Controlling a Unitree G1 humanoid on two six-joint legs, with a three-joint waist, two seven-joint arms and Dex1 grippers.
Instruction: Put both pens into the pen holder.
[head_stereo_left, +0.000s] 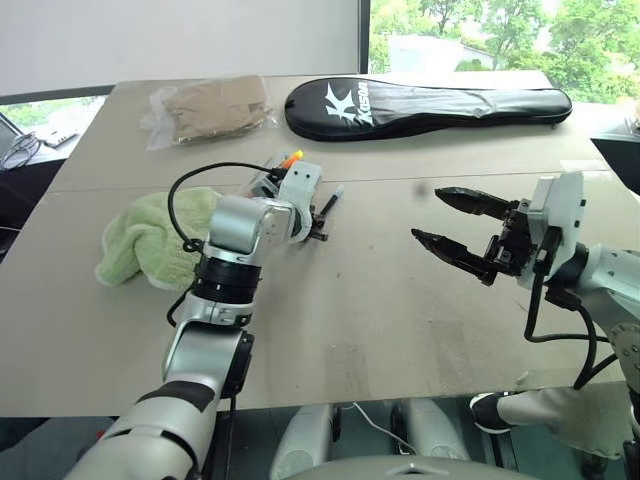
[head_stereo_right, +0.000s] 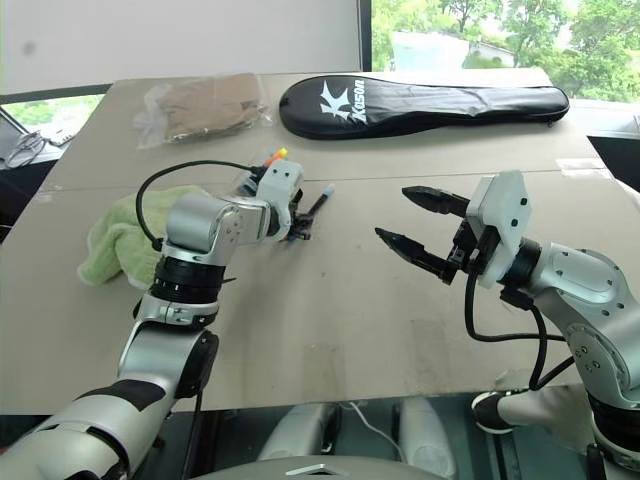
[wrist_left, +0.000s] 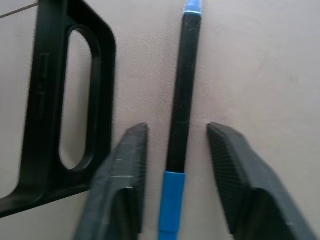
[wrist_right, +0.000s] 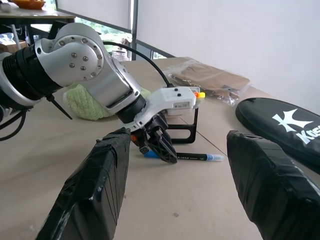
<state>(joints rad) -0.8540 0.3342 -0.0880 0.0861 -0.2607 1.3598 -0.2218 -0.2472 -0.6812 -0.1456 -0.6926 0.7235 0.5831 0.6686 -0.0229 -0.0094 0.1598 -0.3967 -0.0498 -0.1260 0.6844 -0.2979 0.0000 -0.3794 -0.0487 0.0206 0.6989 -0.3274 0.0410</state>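
Your left gripper (wrist_left: 175, 150) fingers straddle the blue-tipped pen (wrist_left: 182, 90) on the tabletop (head_stereo_left: 380, 330), not clamped. An orange-ended pen (head_stereo_left: 291, 158) seems to stand in the pen holder (wrist_right: 187, 125). Your right gripper (head_stereo_left: 450, 225) hangs with fingers apart.

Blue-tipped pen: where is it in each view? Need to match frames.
Left eye: blue-tipped pen on the table, just beyond left gripper.
Right eye: same spot.
Left wrist: pen between that gripper's open fingers.
Right wrist: pen lying before the pen holder.
Shared landmark: the pen holder.
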